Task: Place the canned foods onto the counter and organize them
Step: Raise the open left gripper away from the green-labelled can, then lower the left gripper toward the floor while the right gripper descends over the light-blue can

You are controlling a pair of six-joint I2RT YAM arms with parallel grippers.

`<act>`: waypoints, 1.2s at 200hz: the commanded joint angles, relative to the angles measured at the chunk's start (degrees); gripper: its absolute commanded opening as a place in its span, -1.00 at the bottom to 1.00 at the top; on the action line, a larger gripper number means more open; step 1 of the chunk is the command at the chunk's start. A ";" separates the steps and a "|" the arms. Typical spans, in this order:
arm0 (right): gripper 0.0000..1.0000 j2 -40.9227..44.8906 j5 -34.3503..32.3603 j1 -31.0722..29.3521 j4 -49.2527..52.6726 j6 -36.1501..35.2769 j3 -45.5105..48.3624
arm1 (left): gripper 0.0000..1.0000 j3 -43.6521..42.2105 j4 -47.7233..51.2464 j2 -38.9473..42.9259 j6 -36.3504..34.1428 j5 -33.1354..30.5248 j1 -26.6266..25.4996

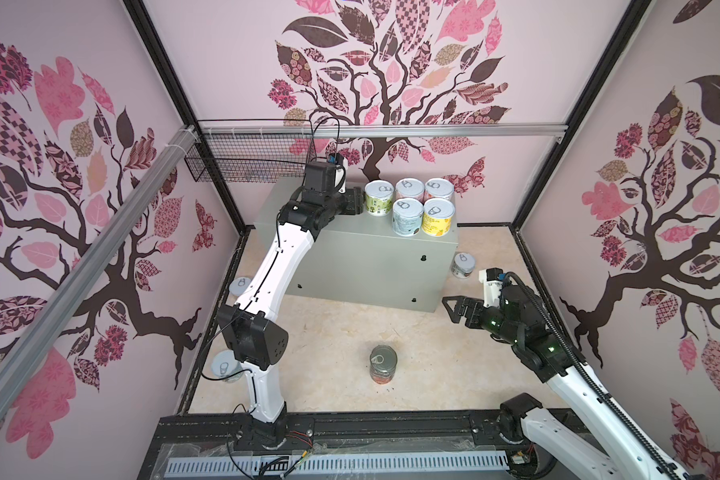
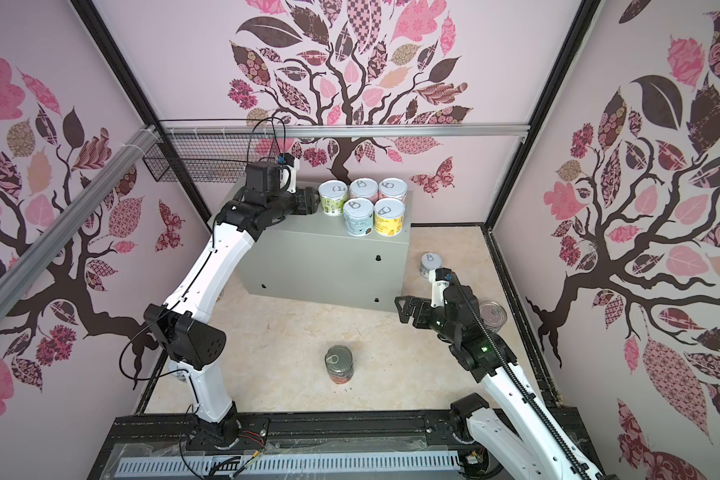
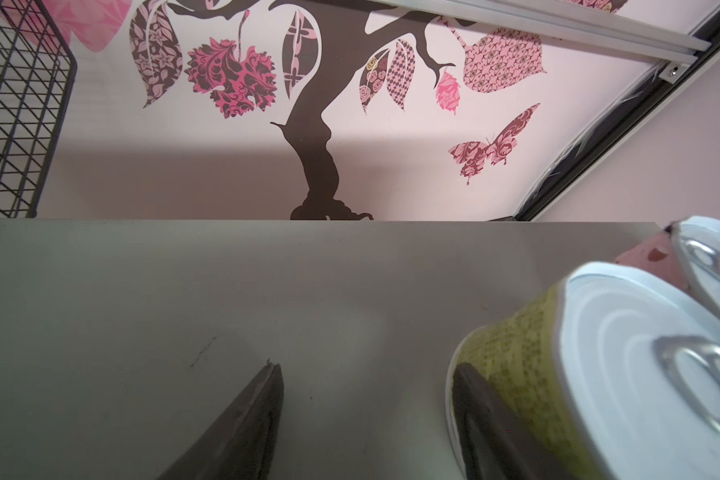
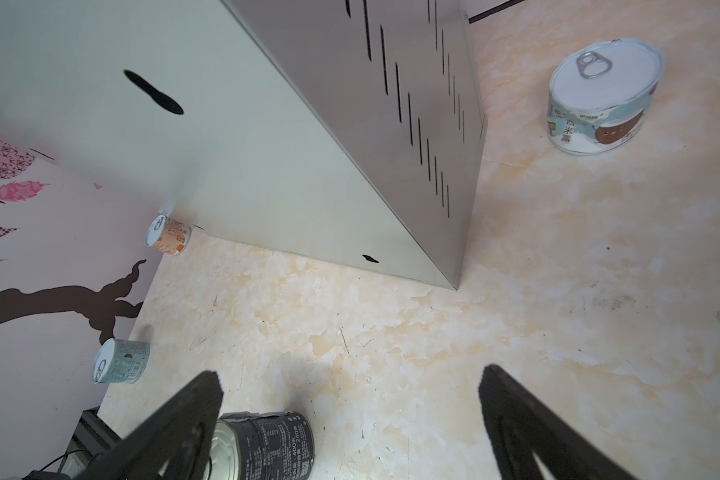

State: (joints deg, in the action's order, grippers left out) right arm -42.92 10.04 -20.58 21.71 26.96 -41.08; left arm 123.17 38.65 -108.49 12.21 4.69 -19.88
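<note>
Atop the smooth grey metal counter (image 1: 308, 232), both claws gape beside cylindrical cans (image 1: 379, 198)

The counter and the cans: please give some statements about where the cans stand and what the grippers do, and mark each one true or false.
1. Five cans stand on the counter. True.
2. The left gripper is closed around the green can. False: its jaws are apart with nothing between them; the green can stands just beside one finger.
3. The right gripper is open and empty, above the floor. True.
4. The reddish tall can lies on its side. False: it stands upright on the floor in front of the counter.
5. The wire basket holds two cans. False: no can is visible in it.
</note>
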 commanded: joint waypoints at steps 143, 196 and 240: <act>1.00 -0.52 -18.99 -0.17 9.78 3.45 -5.96 | 0.96 -35.70 1.56 41.78 3.56 -3.27 0.83; 1.00 -4.26 -19.76 2.08 5.58 6.52 -3.19 | 0.96 -48.43 7.96 54.89 9.25 -4.75 0.98; 1.00 -9.31 -18.15 8.26 0.86 7.37 -0.93 | 0.96 -60.11 9.38 64.26 14.07 -4.75 1.04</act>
State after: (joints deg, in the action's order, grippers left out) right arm -50.37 -7.79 -14.39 25.87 33.30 -42.94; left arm 67.99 46.26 -47.55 22.65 0.21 -19.11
